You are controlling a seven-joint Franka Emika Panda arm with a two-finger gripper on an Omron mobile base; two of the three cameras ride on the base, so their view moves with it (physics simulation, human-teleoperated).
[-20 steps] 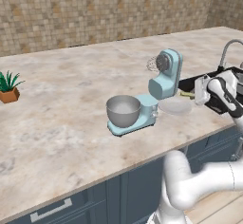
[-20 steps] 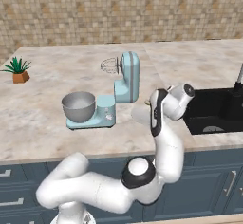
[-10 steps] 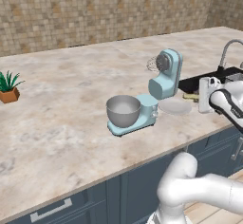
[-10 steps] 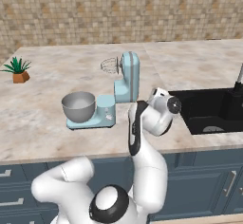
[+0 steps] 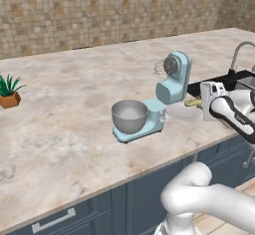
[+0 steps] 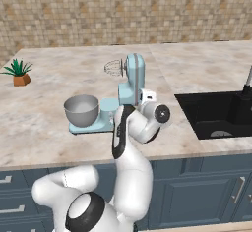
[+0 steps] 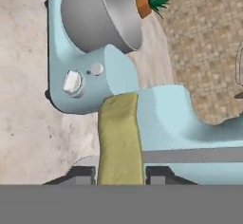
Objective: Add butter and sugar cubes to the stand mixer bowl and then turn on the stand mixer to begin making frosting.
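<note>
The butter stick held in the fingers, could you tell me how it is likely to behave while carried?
The butter looks slim and flat-sided, so probably light and unlikely to roll. It juts well past the fingers, so it may sag or pivot. Butter is probably soft and slippery.

The claw (image 7: 121, 175) grips the butter (image 7: 118, 142) before the stand mixer (image 7: 166, 123).

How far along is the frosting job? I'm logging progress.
Done: butter picked up, clamped in the gripper. In hand: carrying it beside the stand mixer. Left: the stand mixer bowl looks empty; butter, sugar cubes and switching on remain.
</note>
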